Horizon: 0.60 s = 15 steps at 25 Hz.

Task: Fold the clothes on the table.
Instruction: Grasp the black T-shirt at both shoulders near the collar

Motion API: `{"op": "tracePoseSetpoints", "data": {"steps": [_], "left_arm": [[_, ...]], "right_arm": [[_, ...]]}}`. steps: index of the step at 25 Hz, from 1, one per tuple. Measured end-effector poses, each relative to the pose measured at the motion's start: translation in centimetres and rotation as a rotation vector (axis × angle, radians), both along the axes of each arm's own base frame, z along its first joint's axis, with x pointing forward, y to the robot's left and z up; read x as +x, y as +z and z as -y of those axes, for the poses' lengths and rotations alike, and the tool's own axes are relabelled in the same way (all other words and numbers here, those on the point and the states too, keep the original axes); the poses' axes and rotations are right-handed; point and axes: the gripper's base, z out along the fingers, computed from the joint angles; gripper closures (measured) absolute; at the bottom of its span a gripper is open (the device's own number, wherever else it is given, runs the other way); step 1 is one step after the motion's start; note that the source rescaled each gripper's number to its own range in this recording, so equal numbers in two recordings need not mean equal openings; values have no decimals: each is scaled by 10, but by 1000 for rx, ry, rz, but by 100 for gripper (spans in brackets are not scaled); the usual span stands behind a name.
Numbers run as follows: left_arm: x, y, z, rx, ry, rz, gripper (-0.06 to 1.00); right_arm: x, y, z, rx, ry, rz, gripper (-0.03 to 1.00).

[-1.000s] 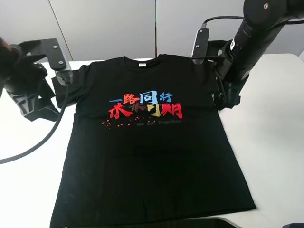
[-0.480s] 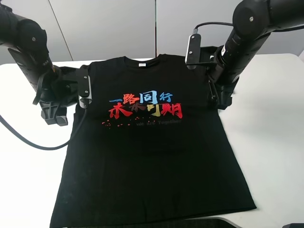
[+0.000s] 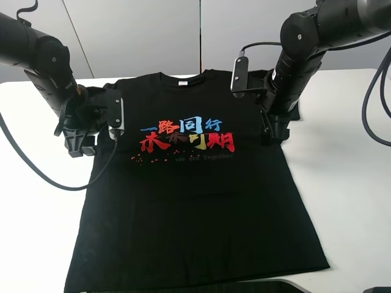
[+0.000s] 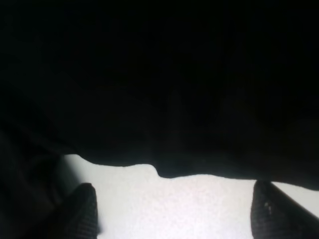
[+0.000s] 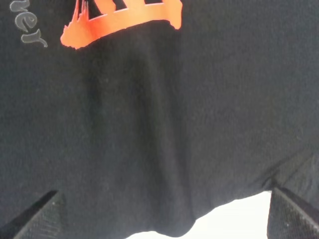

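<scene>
– Black T-shirt [image 3: 195, 195] is lying flat, chest up, across the middle of the white table [image 3: 348, 183] on my overhead feed. Collar's toward the top of the frame, hem's at the bottom edge. The red, blue and yellow characters [image 3: 186, 135] sit mid-chest.

– ok, and what's by it on the left?

– Left gripper [image 4: 175, 211] is down at the left of the frame, right by the sleeve on that side. Jaws are spread wide with nothing in them. On my left wrist feed I've got bare table between the two fingertips [image 4: 82, 214], and the dark cloth edge is just ahead of them.

– and the other side?

– Right gripper [image 5: 167, 219] is at the upper right of the frame, over the spot where the other sleeve meets the body, just right of the characters. It's also wide apart and not pinching anything. My right wrist feed shows black cloth lying flat between the fingers [image 5: 45, 214]. Further out there's a bit of orange-red character and some grey lettering [image 5: 30, 32], and a sliver of white table shows at the cloth's edge by one finger. Can't tell if the tips actually touch the fabric.
</scene>
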Motion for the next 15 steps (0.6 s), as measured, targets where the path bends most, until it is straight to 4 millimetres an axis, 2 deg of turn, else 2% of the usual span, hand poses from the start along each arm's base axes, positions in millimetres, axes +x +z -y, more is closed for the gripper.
{"op": "tracePoseSetpoints", "data": {"steps": [9,15], "left_arm": [[2,-18,17,7,-74,0,-6],[7,-25,20,10,-62,-3,-6]], "right_arm": [[4,0,9,-2,-25,-3,11],[5,-12,9,-13,-23,-29,11]]}}
